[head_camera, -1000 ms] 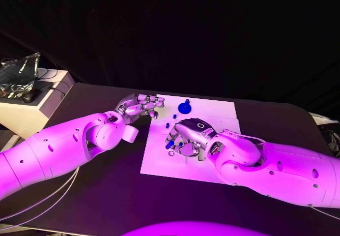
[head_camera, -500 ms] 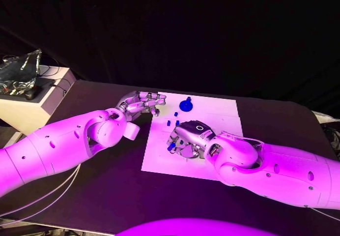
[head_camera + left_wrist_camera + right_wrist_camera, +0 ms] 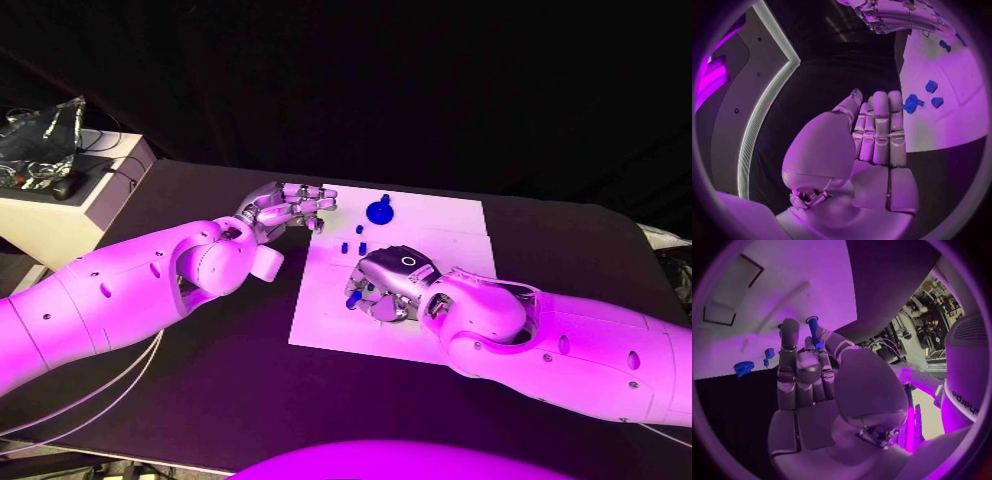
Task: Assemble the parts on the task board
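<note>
Our right hand (image 3: 807, 375) pinches a blue peg (image 3: 813, 330) above the board (image 3: 447, 222). Our left hand (image 3: 876, 132) is flat, empty. Gear (image 3: 378, 213) and small parts (image 3: 356, 238) lie loose, so most assembly remains.

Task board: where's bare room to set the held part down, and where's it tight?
The task board is bare along its near edge, below the right hand, and on its far right side beyond the blue gear. It is crowded in the middle: three small blue pieces lie between the left hand and the right hand, which holds a blue peg.
</note>
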Tool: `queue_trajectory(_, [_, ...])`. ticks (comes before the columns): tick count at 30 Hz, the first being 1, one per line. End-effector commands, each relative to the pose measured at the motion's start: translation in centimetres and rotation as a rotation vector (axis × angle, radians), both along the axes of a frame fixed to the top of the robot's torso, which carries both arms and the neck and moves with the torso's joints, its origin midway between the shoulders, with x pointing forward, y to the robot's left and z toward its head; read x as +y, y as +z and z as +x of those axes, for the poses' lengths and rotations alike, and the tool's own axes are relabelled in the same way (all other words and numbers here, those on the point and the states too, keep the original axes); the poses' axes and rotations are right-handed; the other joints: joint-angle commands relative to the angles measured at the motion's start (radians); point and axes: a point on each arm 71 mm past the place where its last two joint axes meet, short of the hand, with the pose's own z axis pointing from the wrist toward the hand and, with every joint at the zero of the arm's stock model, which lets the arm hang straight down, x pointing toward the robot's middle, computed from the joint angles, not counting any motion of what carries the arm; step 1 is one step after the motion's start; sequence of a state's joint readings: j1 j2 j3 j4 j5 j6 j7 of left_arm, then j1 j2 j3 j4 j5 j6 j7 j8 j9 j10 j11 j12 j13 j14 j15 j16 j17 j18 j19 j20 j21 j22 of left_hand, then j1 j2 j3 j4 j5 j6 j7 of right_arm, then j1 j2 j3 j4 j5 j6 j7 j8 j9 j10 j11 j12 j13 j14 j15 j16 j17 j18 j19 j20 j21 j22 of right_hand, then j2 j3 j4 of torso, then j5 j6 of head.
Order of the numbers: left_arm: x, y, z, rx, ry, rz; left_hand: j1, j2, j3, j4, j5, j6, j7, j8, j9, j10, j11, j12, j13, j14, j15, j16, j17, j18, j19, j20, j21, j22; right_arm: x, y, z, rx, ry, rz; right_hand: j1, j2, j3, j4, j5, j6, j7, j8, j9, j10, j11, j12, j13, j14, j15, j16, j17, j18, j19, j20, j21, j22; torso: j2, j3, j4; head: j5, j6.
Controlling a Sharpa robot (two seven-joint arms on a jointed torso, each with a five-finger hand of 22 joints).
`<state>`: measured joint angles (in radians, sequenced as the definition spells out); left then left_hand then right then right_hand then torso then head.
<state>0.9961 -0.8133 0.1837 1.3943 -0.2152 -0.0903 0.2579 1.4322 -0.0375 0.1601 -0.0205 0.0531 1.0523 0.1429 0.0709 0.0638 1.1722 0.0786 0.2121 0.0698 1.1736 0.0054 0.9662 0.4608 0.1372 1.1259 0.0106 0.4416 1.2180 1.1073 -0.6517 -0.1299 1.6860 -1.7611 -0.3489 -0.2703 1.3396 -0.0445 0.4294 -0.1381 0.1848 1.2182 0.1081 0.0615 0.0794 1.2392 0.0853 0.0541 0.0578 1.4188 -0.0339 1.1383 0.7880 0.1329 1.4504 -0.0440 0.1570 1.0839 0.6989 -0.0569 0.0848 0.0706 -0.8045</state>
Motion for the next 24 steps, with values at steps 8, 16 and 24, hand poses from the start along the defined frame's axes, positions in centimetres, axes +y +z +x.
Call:
queue_trajectory(8, [-0.08,0.08,-0.06,0.005,-0.008,-0.020,-0.002,0.009,-0.006,0.000,0.002,-0.010,0.003,-0.001,0.001,-0.008,-0.001,0.006,0.000,-0.002,0.000,-0.003,-0.001,-0.004,0.011,0.000,-0.009,0.004,-0.16,-0.33,-0.04,0.004,0.007,-0.045,-0.003,0.018,0.001,-0.002,-0.001,0.009,0.002,0.006,0.001,0.065,-0.039,0.007,0.004,0.000,-0.003,-0.002,-0.003,0.017,-0.001,-0.005,-0.006,0.003,0.000,0.0000,0.0004,0.000,-0.005])
queue_trajectory(16, [-0.04,0.07,-0.06,0.007,-0.007,-0.021,-0.002,0.009,-0.006,0.000,0.002,-0.010,0.003,-0.001,0.001,-0.008,-0.001,0.006,0.000,-0.002,0.000,-0.003,-0.001,-0.004,0.011,0.000,-0.009,0.004,-0.17,-0.54,0.07,0.006,0.004,-0.051,-0.003,0.018,0.001,-0.002,-0.001,0.009,0.002,0.006,0.001,0.065,-0.039,0.007,0.004,0.000,-0.003,-0.002,-0.003,0.017,-0.001,-0.005,-0.006,0.003,0.001,0.0004,0.0004,0.000,-0.006])
queue_trajectory(24, [0.01,0.07,-0.07,0.008,-0.007,-0.020,-0.002,0.009,-0.006,0.000,0.002,-0.010,0.003,-0.001,0.001,-0.008,-0.001,0.006,0.000,-0.002,0.000,-0.003,-0.001,-0.004,0.011,0.000,-0.009,0.004,0.15,-1.04,0.15,0.012,0.005,-0.045,-0.006,0.013,-0.002,-0.002,0.003,-0.007,0.009,0.001,-0.004,0.040,-0.031,0.005,0.002,-0.001,0.001,-0.005,-0.007,0.017,-0.001,-0.004,-0.013,0.006,0.000,-0.0008,0.0005,0.000,-0.009])
